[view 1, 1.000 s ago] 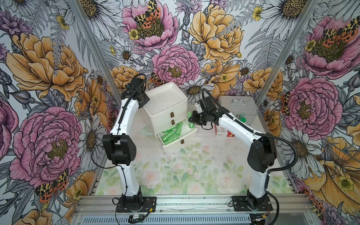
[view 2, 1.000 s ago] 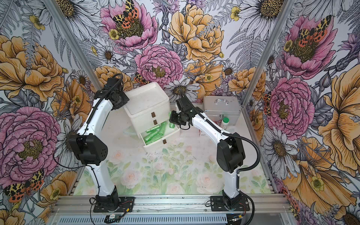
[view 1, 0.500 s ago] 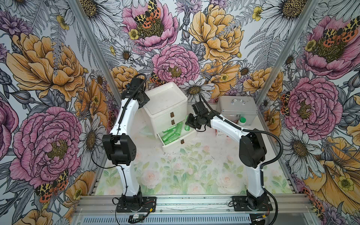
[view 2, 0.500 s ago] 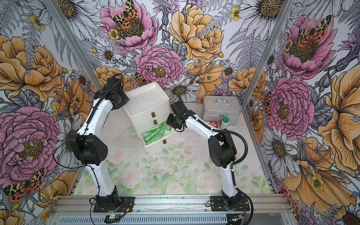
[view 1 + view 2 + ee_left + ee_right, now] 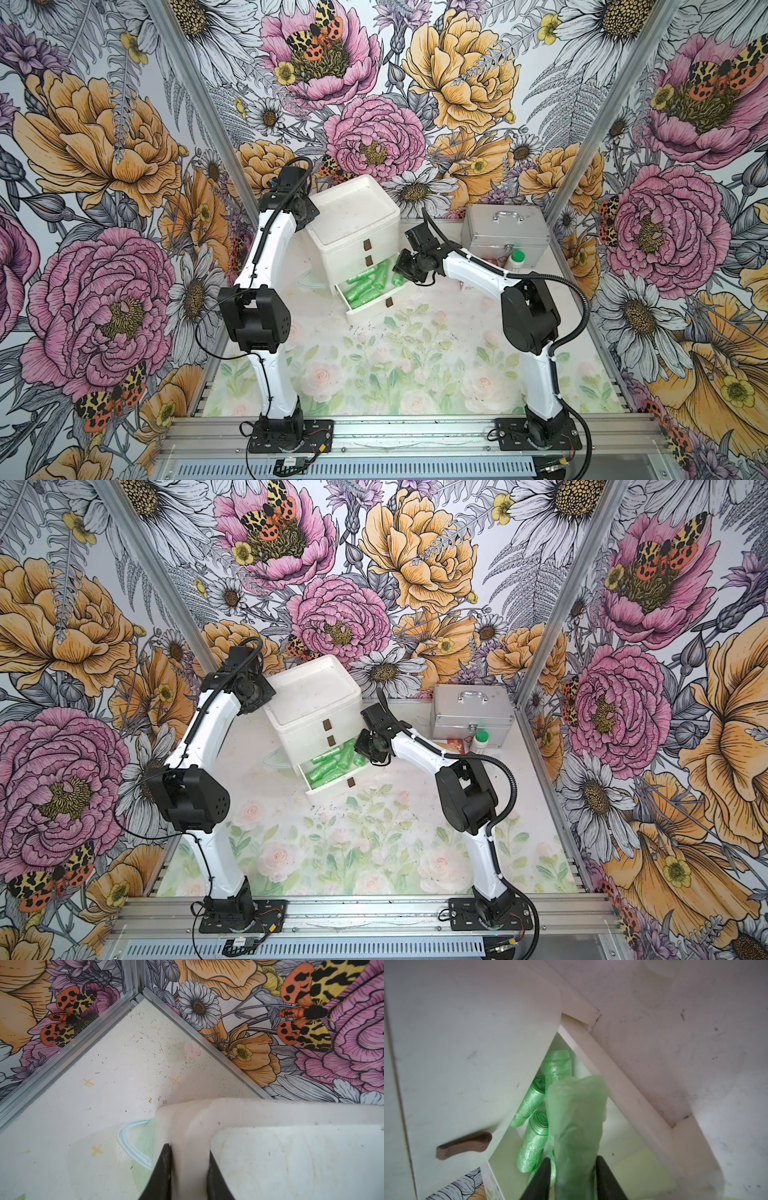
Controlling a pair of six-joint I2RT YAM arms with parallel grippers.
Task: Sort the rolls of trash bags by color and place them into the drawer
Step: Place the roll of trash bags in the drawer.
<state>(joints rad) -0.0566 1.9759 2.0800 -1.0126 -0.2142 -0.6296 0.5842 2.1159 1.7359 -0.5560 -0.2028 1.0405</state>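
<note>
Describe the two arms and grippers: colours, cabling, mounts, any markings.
The left arm and right arm both have white links, bulky black joint housings and black base plates on an aluminium rail. A thin black cable runs along the left; a ribbed black hose loops off the right. The left gripper and right gripper have plain black tapered fingers. No markings visible.

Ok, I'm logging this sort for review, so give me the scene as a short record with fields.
left hand: shut on the chest top rim
right hand: over the open drawer, green roll between its fingers; grip unclear
drawer contents: green rolls
aside, back right: silver case, bottle
</note>
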